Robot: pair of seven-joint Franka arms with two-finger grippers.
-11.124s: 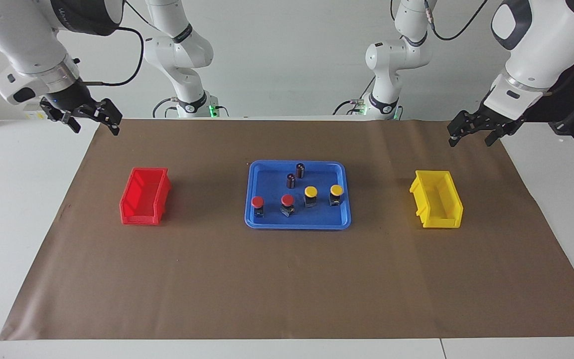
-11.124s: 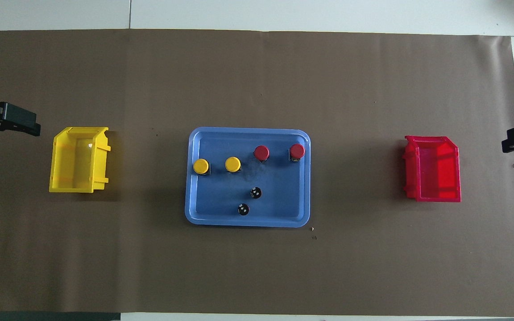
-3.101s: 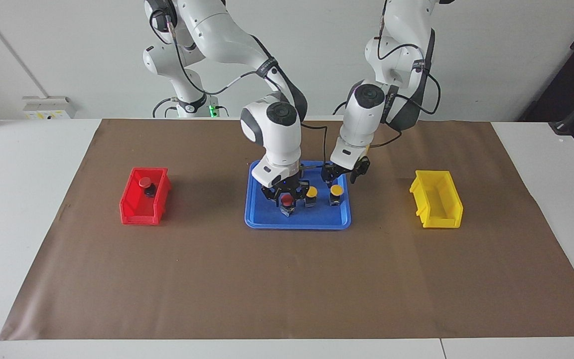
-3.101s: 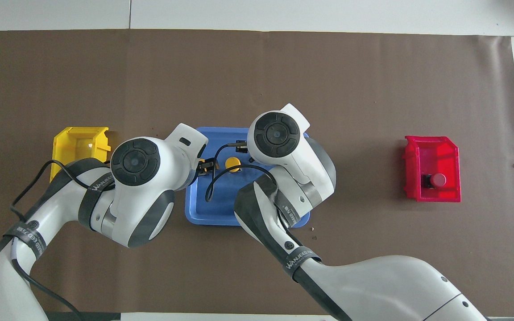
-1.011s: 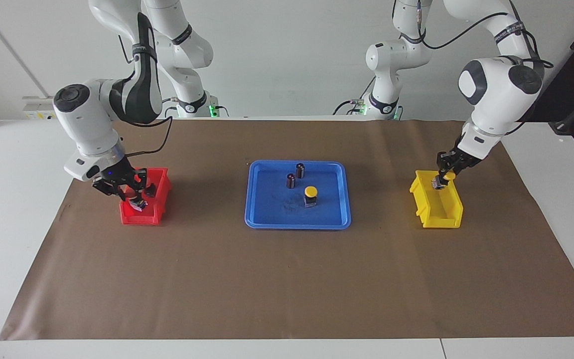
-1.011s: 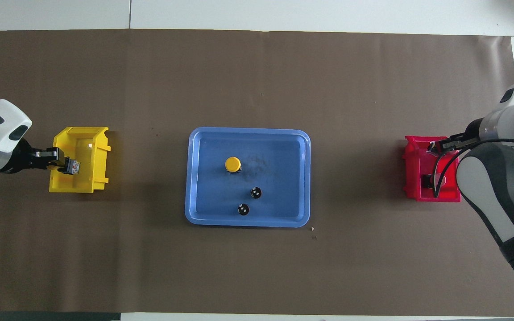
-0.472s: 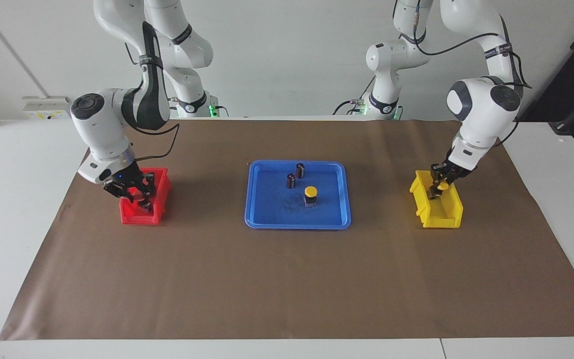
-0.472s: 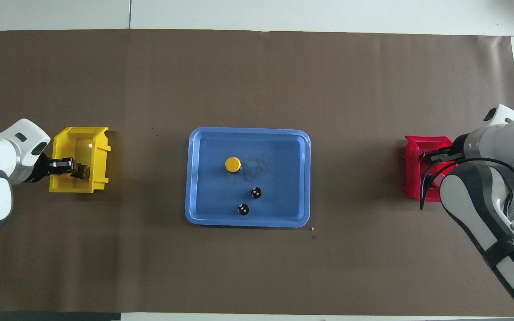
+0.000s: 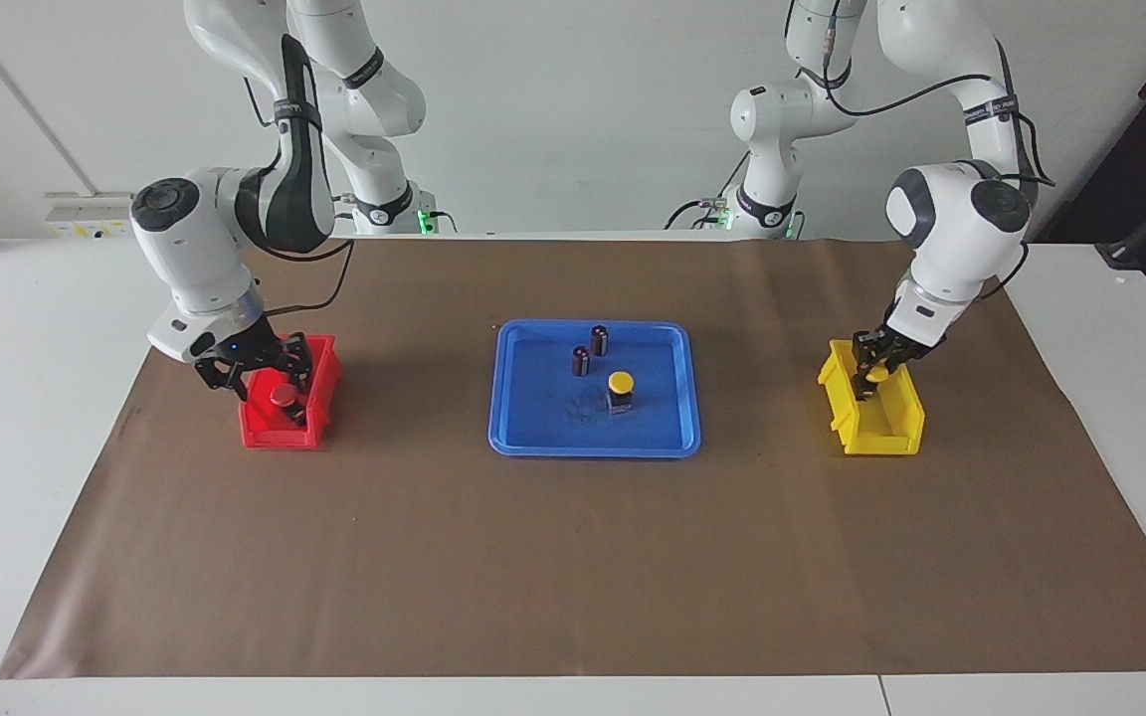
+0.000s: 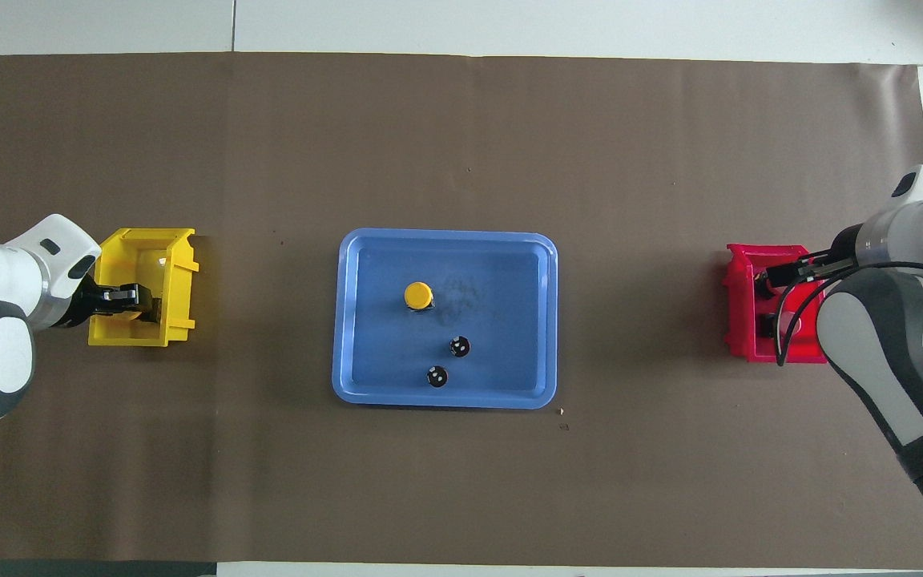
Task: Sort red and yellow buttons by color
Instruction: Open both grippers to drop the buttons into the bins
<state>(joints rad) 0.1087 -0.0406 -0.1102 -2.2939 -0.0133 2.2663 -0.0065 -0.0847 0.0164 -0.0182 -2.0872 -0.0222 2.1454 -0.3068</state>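
One yellow button (image 9: 620,384) (image 10: 418,296) stands on the blue tray (image 9: 593,449). My left gripper (image 9: 874,370) is down inside the yellow bin (image 9: 896,438) with a second yellow button (image 9: 876,376) at its tips. My right gripper (image 9: 260,376) hangs open just over the red bin (image 9: 275,436). A red button (image 9: 283,395) lies free in that bin below the right gripper. In the overhead view the right arm covers part of the red bin (image 10: 738,320), and dark button bases (image 10: 765,324) and a red cap show there.
Two dark brown cylinders (image 9: 599,339) (image 9: 581,360) stand on the tray, nearer the robots than the yellow button. The tray sits mid-table on brown paper, the red bin toward the right arm's end and the yellow bin (image 10: 177,264) toward the left arm's end.
The right gripper has opened and risen a little, leaving the red button in the red bin. The left gripper has sunk slightly deeper into the yellow bin with the yellow button.
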